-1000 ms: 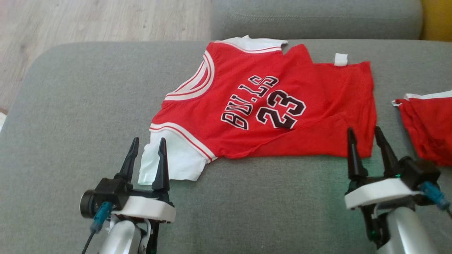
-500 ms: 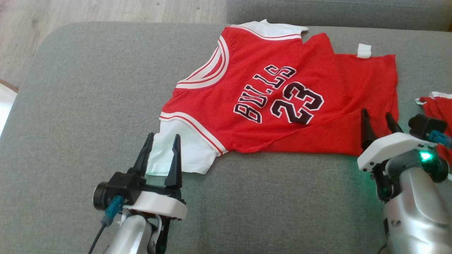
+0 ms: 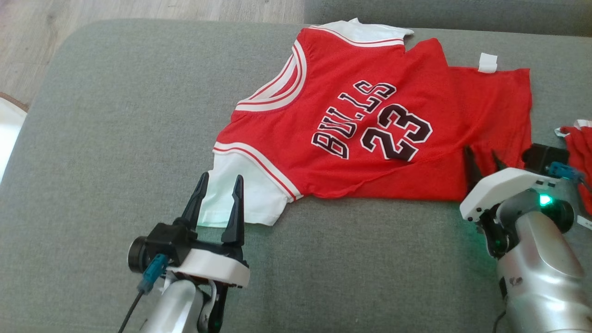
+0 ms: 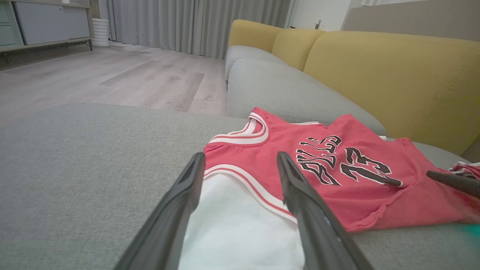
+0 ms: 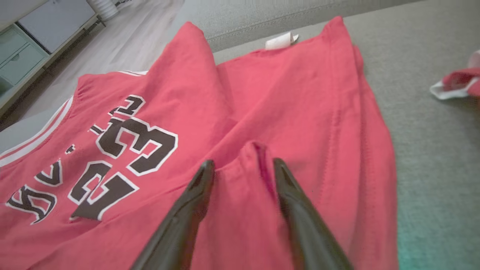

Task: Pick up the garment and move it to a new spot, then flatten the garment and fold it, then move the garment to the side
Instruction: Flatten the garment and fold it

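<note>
The left hand [image 3: 222, 176] is open, its two fingers either side of the white sleeve [image 3: 245, 199] of the one red jersey [image 3: 407, 83]. The right hand [image 3: 481, 152] has its fingers apart at the jersey's near hem corner, with a ridge of cloth between them. The jersey lies spread on the grey sofa seat [image 3: 115, 138]. One other red garment [image 3: 580, 143] lies to its right.
</note>
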{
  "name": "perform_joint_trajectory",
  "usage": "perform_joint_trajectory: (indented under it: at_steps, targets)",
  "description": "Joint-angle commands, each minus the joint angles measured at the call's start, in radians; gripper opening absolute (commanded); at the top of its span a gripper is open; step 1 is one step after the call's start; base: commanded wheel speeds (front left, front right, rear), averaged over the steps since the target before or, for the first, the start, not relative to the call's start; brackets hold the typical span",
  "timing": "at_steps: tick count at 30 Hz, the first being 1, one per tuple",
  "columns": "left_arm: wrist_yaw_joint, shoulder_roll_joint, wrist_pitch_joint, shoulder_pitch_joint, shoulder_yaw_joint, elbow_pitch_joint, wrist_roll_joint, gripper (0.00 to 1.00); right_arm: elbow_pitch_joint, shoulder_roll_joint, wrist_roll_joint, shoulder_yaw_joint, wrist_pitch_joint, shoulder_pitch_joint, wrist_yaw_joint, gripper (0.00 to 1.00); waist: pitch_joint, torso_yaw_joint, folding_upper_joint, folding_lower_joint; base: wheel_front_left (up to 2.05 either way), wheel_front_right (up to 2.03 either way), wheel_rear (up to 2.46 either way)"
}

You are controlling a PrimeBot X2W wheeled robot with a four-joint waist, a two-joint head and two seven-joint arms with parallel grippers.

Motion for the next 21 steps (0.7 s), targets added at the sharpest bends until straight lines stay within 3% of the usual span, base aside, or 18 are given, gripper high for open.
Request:
perform_joint_trajectory:
  at_steps: [1,10,15,21]
  targets:
    - [0.006,0.003,-0.009,-0.042,0.027,-0.026,-0.004,1.0,-0.029,-0.013,0.017,0.048,-0.029,-0.041,-0.001,0.0,-0.001,-0.001,0.0,-0.0001,0.0,0.0,0.0]
    - [0.012,0.003,-0.009,-0.014,0.076,-0.016,-0.011,1.0,-0.122,-0.026,0.062,0.224,-0.152,0.043,-0.001,0.0,-0.063,-0.073,0.0,-0.0001,0.0,0.0,0.0]
    - [0.013,0.003,-0.009,0.018,0.11,-0.01,-0.016,1.0,-0.215,-0.021,0.092,0.313,-0.146,0.156,-0.001,0.0,-0.12,-0.133,0.0,-0.0001,0.0,0.0,0.0]
    - [0.013,0.003,-0.009,0.043,0.112,-0.01,-0.025,1.0,-0.297,-0.04,0.077,0.33,-0.116,0.282,-0.001,0.0,-0.167,-0.172,0.0,-0.0001,0.0,0.0,0.0]
